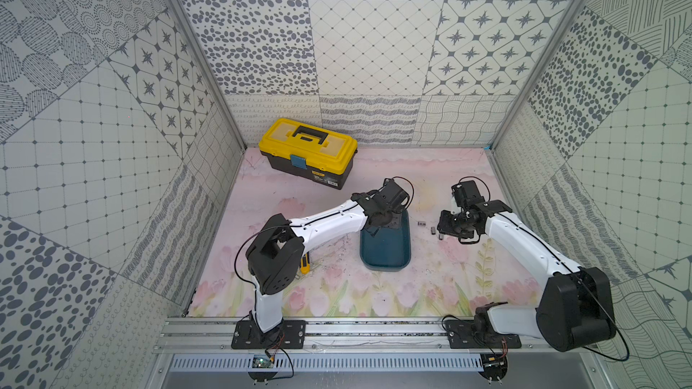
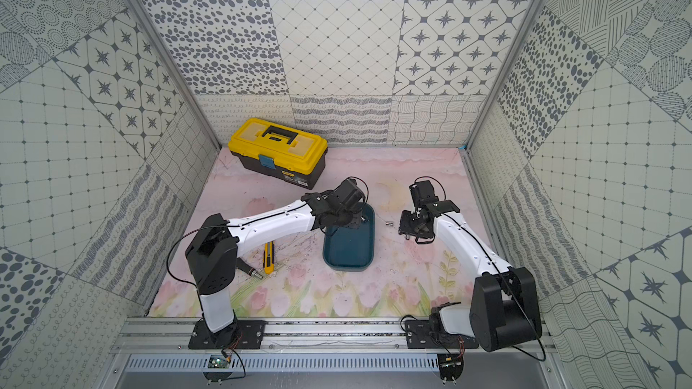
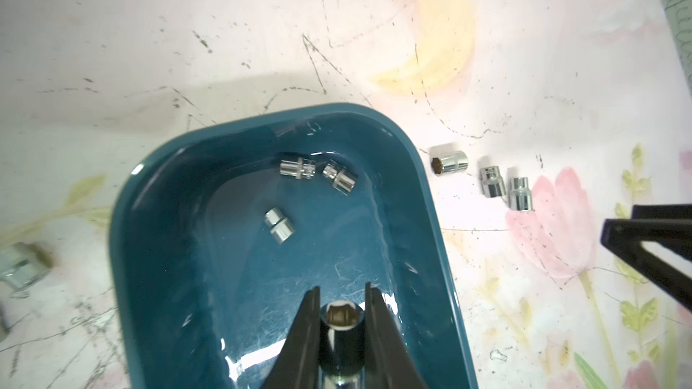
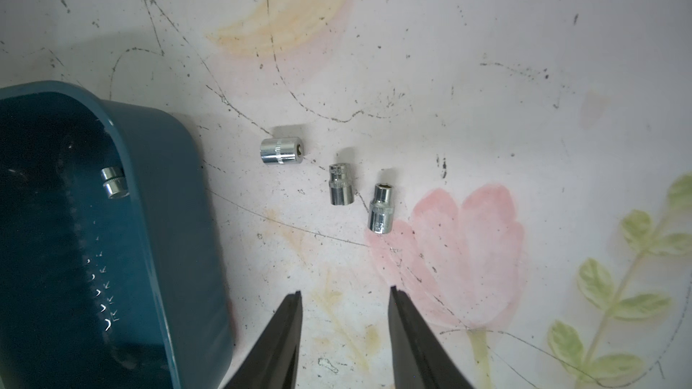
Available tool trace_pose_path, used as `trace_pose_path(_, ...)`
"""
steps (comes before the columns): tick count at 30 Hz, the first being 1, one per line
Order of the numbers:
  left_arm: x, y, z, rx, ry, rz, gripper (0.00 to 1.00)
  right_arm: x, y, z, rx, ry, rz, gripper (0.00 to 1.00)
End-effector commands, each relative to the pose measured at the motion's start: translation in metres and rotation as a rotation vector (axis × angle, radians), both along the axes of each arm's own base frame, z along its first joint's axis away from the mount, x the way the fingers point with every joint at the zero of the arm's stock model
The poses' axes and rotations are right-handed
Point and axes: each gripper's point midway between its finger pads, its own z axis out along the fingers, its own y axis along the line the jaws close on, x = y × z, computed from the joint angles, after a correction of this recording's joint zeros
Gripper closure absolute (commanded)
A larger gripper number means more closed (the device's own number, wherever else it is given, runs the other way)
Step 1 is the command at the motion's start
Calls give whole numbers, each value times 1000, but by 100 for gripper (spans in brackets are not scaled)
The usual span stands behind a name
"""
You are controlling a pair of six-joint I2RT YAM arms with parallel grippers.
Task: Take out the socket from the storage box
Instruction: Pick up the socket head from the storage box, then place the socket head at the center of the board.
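Note:
The storage box (image 3: 157, 256) is a dark teal bin, seen mid-table in both top views (image 1: 385, 252) (image 2: 348, 252). My left gripper (image 3: 342, 293) hangs over its inside, shut on a chrome socket (image 3: 341, 321) whose hex mouth points outward. Three more sockets (image 3: 296, 168) (image 3: 339, 180) (image 3: 279, 225) lie on the box floor near its far end. Three sockets (image 4: 281, 150) (image 4: 340, 185) (image 4: 382, 209) lie on the mat just right of the box (image 4: 161, 200). My right gripper (image 4: 344, 293) stands open above the mat close to them, with nothing between its fingers.
A yellow-lidded black toolbox (image 1: 309, 151) stands at the back left. A yellow utility knife (image 2: 268, 252) and a dark tool (image 2: 251, 271) lie under the left arm. A blurred chrome piece (image 3: 22, 269) sits on the mat left of the box.

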Motion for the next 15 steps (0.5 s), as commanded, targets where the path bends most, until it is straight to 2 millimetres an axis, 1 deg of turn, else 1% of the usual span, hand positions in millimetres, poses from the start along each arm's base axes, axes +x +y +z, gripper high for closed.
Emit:
trace_pose_path(1, 6, 40, 22, 20, -18, 42, 88, 4, 1, 2, 10, -28, 9, 57)
trace_pose_path(4, 15, 68, 25, 7, -17, 99, 88, 4, 2, 2, 16, -28, 8, 57)
trace_pose_path(8, 24, 101, 16, 25, -8, 168, 88, 4, 3, 2, 25, -30, 8, 57)
trace_pose_path(11, 29, 117, 2, 25, 15, 205, 88, 4, 4, 3, 32, -34, 7, 57)
trace_pose_path(15, 39, 128, -15, 41, 31, 229, 88, 3, 4, 2, 33, -30, 7, 57)
